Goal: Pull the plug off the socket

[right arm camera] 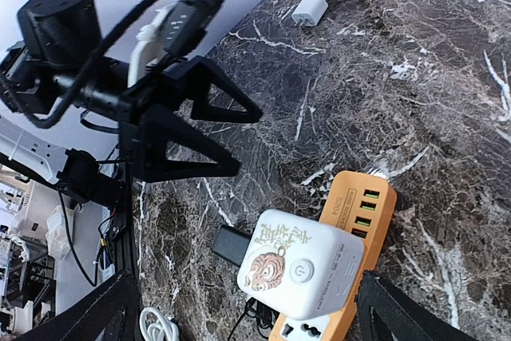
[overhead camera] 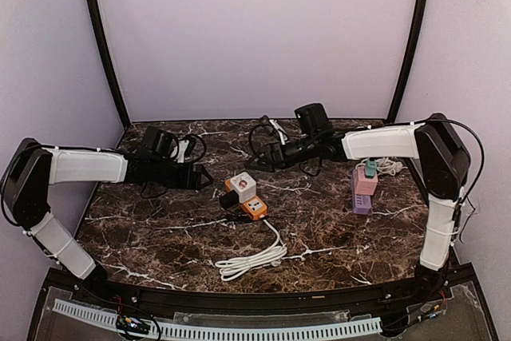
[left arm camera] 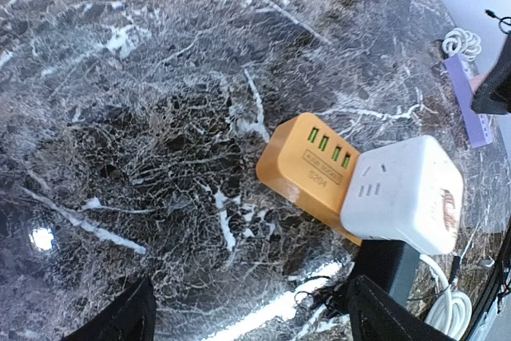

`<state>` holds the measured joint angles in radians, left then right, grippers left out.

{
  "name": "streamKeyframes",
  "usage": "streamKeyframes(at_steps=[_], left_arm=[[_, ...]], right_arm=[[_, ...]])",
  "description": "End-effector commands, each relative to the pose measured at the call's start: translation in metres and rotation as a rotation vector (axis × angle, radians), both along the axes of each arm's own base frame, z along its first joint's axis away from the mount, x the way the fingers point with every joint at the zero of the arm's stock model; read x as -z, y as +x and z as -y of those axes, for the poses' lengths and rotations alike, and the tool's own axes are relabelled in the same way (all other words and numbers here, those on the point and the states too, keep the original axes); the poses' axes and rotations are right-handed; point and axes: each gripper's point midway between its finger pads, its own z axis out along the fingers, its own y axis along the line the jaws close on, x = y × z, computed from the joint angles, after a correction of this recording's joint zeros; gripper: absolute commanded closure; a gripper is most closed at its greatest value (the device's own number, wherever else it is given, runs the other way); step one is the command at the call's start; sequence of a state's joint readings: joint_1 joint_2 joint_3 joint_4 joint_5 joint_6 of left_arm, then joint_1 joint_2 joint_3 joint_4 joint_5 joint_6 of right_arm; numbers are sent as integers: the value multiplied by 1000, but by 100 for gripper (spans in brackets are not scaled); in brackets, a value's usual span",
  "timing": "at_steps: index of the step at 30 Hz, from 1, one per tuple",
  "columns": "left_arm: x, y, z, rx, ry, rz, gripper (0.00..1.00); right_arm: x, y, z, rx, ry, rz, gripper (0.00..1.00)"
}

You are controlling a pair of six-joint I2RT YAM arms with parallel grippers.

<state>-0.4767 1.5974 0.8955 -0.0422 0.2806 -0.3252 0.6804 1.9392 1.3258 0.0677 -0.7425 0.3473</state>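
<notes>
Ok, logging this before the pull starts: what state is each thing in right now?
white cube plug: seated on the orange strip, ungripped
orange strip: flat on the table, USB ports free
left gripper: open, empty, apart from the plug
right gripper: open, empty, apart from the plug
white cable: loosely coiled on the table

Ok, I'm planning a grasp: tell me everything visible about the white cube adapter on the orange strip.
The white cube adapter looks like glossy plastic with rounded corners. Its top face carries a brown cartoon print and a round button, and one side has socket slots. It sits plugged onto the middle of the orange power strip, mid-table. A black plug sits close beside it.
</notes>
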Motion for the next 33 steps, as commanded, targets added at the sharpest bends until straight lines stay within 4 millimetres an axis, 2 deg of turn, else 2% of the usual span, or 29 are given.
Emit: streamKeyframes(at_steps=[1, 3, 4, 7, 12, 15, 20, 26, 33], left_arm=[[-31, -9, -10, 0, -32, 181, 17], [-29, -22, -16, 9, -36, 232, 18], [-36, -26, -15, 33, -31, 280, 18], [-33, -36, -17, 57, -4, 342, 18], [-34, -48, -5, 134, 14, 401, 19], [-30, -55, 11, 209, 48, 430, 20], [-20, -54, 23, 267, 142, 439, 25], [-16, -55, 43, 368, 199, 474, 27], [-1, -49, 57, 440, 243, 484, 31]], right_arm=[[18, 8, 1, 13, -99, -21, 6], [24, 9, -3, 3, -118, -33, 7], [26, 10, -5, 2, -127, -36, 8], [33, 10, -12, -6, -147, -43, 9], [53, 8, -17, 8, -211, -39, 9], [63, 6, -21, 2, -226, -45, 10], [84, 7, -20, 9, -262, -68, 10], [108, 7, -13, 26, -309, -84, 12], [122, 0, -6, 19, -326, -107, 19]])
